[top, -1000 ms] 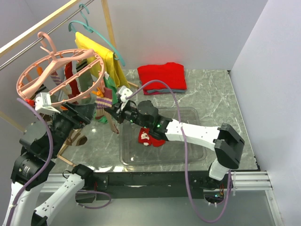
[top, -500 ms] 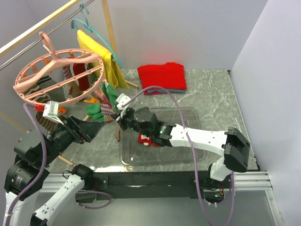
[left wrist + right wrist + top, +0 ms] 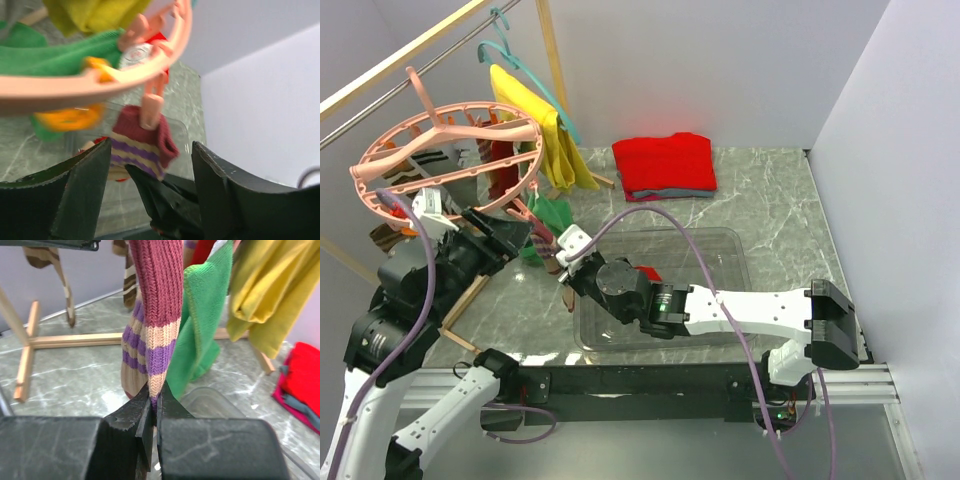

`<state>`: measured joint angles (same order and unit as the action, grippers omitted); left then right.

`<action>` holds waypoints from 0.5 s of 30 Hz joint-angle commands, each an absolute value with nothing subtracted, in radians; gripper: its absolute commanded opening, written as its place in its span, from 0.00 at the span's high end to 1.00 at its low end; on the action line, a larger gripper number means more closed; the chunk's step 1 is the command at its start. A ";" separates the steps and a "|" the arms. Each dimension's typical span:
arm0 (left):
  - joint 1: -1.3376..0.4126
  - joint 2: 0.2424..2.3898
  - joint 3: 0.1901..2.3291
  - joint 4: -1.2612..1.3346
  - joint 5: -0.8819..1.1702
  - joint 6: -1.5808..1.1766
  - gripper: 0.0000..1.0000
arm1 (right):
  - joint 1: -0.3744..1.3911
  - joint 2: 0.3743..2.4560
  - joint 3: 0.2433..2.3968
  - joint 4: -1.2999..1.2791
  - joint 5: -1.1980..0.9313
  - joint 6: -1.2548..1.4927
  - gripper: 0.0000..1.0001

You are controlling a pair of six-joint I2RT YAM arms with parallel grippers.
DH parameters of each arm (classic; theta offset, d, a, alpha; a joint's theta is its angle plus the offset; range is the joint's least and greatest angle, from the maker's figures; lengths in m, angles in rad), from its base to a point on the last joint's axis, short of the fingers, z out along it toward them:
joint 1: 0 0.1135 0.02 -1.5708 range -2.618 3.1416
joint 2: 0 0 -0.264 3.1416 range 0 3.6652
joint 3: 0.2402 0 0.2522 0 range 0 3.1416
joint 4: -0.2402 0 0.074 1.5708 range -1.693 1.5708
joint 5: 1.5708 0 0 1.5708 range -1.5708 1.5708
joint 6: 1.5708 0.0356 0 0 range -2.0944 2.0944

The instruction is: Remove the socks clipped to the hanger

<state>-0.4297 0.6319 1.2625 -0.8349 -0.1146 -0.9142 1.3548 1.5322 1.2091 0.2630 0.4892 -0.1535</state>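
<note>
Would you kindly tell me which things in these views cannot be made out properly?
- Top view: the right arm covers most of the red sock in the bin.
- Left wrist view: the hanger is blurred, so its clips are unclear.
- Right wrist view: the striped sock runs off the top edge, so its clip is unseen.

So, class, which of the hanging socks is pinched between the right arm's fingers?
The maroon sock with purple and tan stripes: the right fingers pinch its lower end, while the brown-striped sock hangs untouched.
</note>
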 commanded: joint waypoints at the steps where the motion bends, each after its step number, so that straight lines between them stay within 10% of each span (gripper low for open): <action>1: -0.431 0.632 1.278 -0.789 -0.238 -0.946 0.31 | 1.388 1.493 1.247 0.311 0.607 -0.222 1.00; 15: -0.431 0.614 1.265 -0.722 -0.183 -0.875 0.25 | 1.434 1.594 1.342 0.292 0.747 -0.269 1.00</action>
